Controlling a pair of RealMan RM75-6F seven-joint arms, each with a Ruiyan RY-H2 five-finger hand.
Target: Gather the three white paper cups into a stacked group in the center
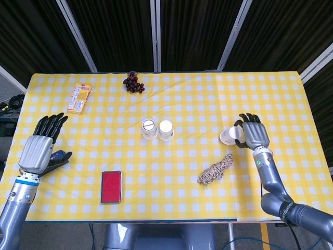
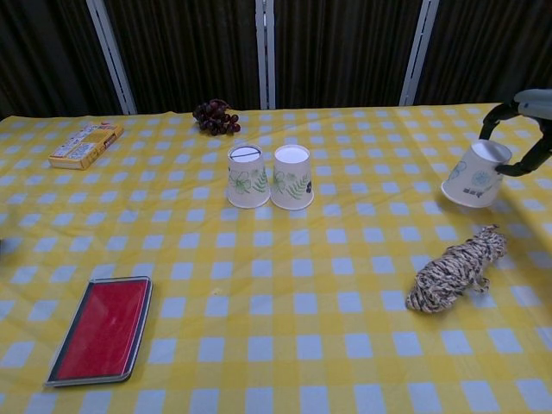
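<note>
Gripping a white paper cup at its narrow base, the right hand carries it upside down and tilted, clear of the tablecloth, near the right edge of the table; fingers curl over the base from one side and another digit meets it from the opposite side; cup rim faces down and toward the table centre.

Two more white paper cups, one with a leaf-and-flower print and one with a fern print, stand upside down side by side at the table centre, touching or nearly so; well apart from the held cup.

Left hand sits near the left edge, fingers extended and slightly spread, holding nothing; seen in the head view only.

Other items: striped rope bundle just below the held cup, toward the front right; red flat case near the front left; snack box toward the back left corner; grape bunch at the back edge, middle.
</note>
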